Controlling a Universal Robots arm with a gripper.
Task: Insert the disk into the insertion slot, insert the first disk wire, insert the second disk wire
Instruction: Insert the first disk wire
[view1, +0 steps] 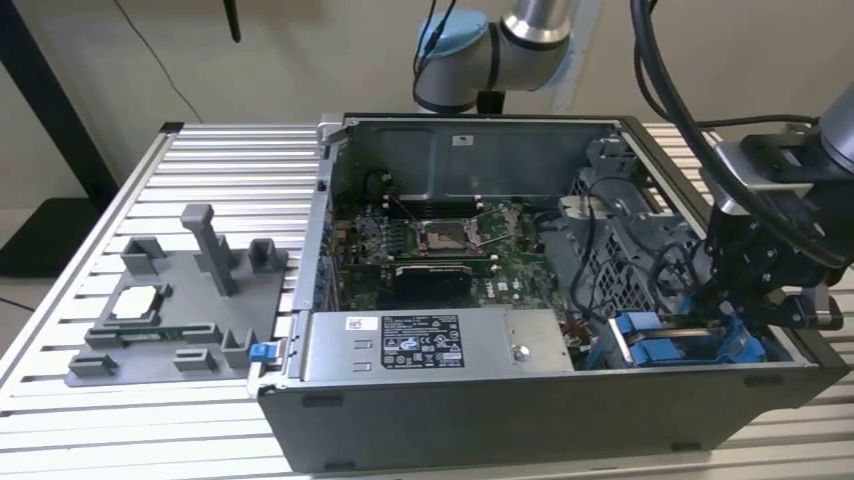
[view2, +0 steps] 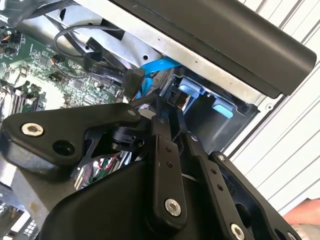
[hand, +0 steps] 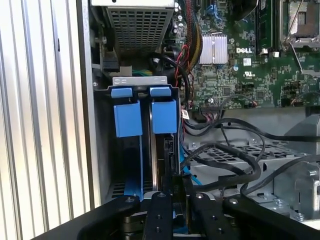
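Closest in the exterior view was the dark wall of the open computer case (view1: 534, 410), sitting on the ribbed desk (view1: 134, 420). Just behind that wall lay a grey box (view1: 427, 345) with a label. Beside it, toward the exterior view's right, was the insertion slot (view1: 667, 350) with its blue side pieces.

The pincer (view1: 721, 305) reached down into the case right at the slot. In both wrist views the pincer (hand: 179, 186) (view2: 167, 102) was narrow, with its two fingers (view2: 162, 150) close together. I could not tell if anything was pinched between them. The tips were just beside a black plug (view2: 135, 82) on a black wire (view2: 157, 65).

In the first wrist view the disk (hand: 165, 150) stood on its edge inside the slot (hand: 127, 120).

Farther back was the green board (view1: 441, 240). Farthest away rose the robot arm (view1: 534, 40).
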